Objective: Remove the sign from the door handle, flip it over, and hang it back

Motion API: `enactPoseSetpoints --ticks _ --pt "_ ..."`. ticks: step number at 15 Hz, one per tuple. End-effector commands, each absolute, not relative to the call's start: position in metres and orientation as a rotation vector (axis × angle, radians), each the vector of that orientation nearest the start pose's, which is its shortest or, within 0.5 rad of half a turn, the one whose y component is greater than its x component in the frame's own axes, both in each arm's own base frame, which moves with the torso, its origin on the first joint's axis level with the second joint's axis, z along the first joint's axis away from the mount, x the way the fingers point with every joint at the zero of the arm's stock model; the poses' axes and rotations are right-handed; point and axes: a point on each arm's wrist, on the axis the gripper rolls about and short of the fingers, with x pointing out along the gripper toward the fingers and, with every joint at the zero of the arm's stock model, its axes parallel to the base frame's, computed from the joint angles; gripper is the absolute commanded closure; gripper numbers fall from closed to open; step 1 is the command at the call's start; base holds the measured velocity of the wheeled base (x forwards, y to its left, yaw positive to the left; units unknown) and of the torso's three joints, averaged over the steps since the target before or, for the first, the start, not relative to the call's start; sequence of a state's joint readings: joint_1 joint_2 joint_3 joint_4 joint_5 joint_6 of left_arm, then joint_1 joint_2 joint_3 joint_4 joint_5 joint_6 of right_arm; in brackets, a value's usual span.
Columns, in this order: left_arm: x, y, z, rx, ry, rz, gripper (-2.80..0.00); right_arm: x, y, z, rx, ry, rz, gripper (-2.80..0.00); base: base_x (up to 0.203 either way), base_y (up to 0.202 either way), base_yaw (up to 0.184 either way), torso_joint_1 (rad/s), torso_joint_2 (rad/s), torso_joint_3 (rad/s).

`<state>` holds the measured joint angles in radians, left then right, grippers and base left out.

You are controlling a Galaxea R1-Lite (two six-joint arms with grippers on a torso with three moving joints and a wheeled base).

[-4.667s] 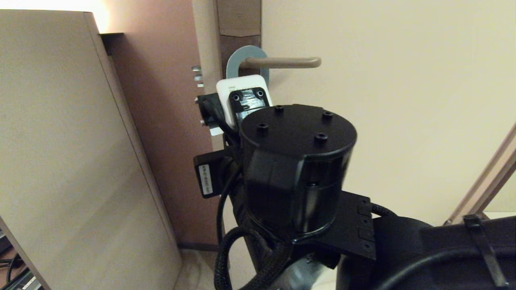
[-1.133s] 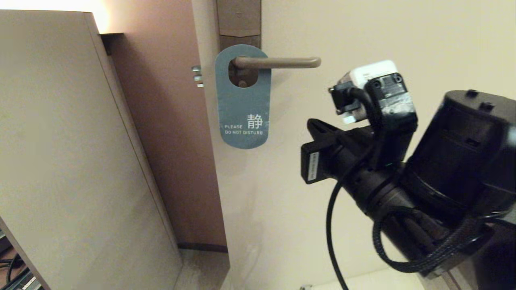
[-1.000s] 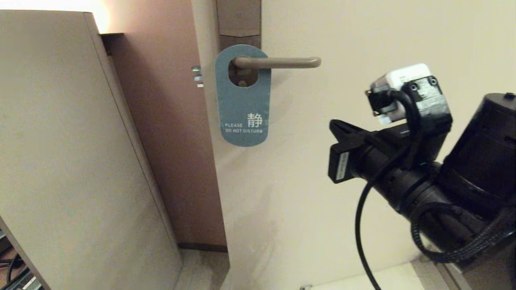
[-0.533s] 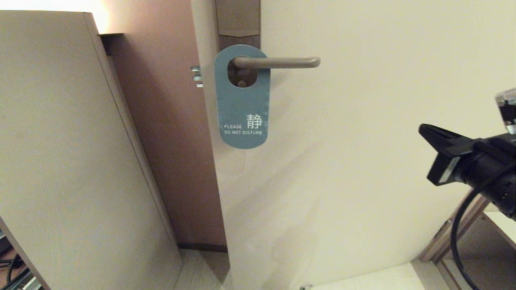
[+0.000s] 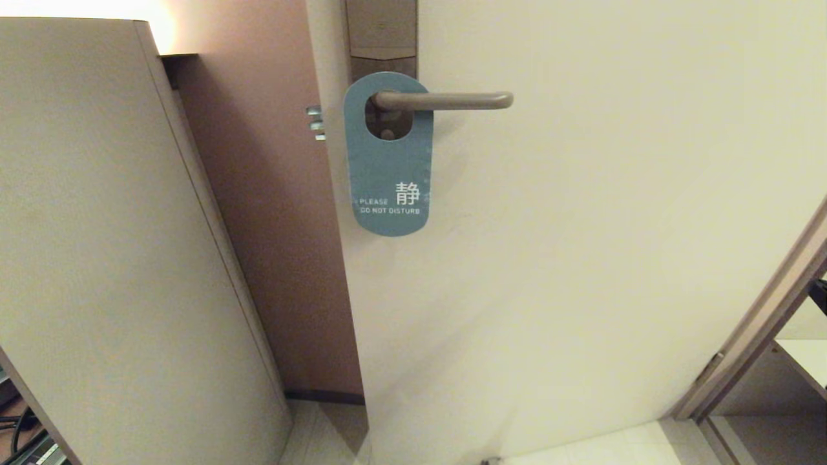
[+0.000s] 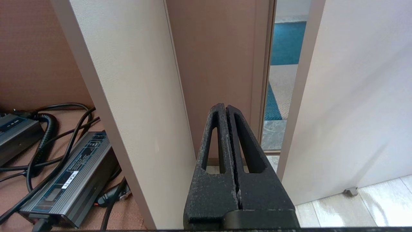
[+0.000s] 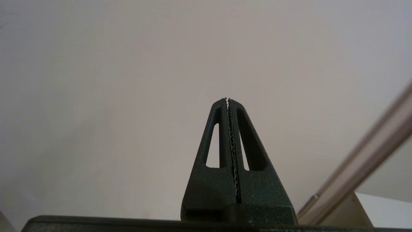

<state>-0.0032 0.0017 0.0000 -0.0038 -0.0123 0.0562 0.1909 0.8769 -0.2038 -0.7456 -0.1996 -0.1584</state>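
Teal card, the sign point(image 5: 389, 155), hangs on the door handle point(image 5: 442, 100) with its oval hole looped over the lever close to the tall plate, white "PLEASE DO NOT DISTURB" lettering facing out. It hangs straight and flat against the pale door point(image 5: 581, 226), touched by nothing. Only a bit of the right arm shows at the right edge of the head view, so both grippers sit well apart from the sign. The right gripper point(image 7: 227, 100) has its two fingers pressed together with nothing between them; ahead of its tips is only bare door surface, with a strip of door frame point(image 7: 363, 161) off to one side. The left gripper point(image 6: 225, 108) is likewise pressed together and empty, parked low, its tips pointing at the gap between a light panel point(image 6: 128, 80) and the door edge, with power bricks and cables point(image 6: 64, 170) lying to one side on a reddish-brown surface. Judging by the teal face showing and the sign seated on the lever, the task looks finished: taken off, turned and rehung, with nothing left but for the arms to rest
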Motion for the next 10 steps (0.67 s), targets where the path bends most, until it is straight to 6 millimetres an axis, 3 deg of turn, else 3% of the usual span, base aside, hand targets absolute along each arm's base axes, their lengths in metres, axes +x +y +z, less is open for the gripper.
enactPoseSetpoints --ticks 1,4,6,10 --pt "-0.023 0.0 0.076 0.057 -0.004 -0.017 0.0 0.068 0.008 0.183 -0.132 -0.142 -0.031 0.0 0.0 0.0 0.0 0.0 0.0 0.0" --pt "-0.023 0.0 0.076 0.057 -0.004 -0.015 0.0 0.054 0.002 0.17 -0.138 -0.143 -0.084 0.0 0.0 0.0 0.0 0.0 0.0 0.0" --pt "-0.023 0.0 0.076 0.057 -0.004 -0.017 0.0 0.039 0.001 0.147 -0.149 -0.105 -0.059 0.0 0.0 0.0 0.0 0.0 0.0 0.0" --pt "-0.023 0.0 0.076 0.057 -0.004 -0.017 0.0 0.017 0.0 0.121 -0.078 -0.021 0.014 0.0 0.0 0.0 0.0 0.0 0.0 0.0"
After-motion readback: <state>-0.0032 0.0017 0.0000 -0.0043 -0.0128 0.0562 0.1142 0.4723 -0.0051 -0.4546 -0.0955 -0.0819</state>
